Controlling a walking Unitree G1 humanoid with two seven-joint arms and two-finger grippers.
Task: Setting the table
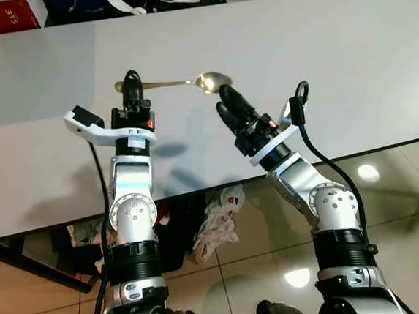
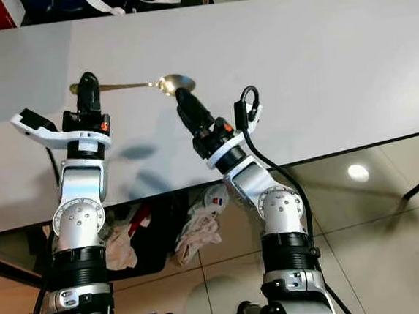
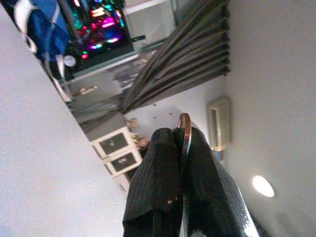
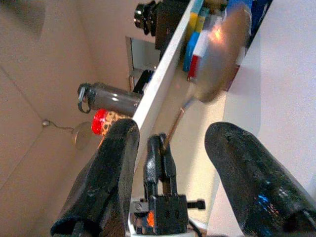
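One gold spoon, its handle pinched by the left gripper over the white table; the right gripper is spread just beside the bowl.

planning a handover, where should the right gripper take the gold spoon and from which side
Probably the bare handle stretch just behind the bowl. The gold spoon is level above the table, and the left gripper is shut on its handle end. The bowl is broad and rounded; the handle is thin. The right gripper, open, sits just on the robot's side of the bowl, so come from there, fingers straddling the handle.
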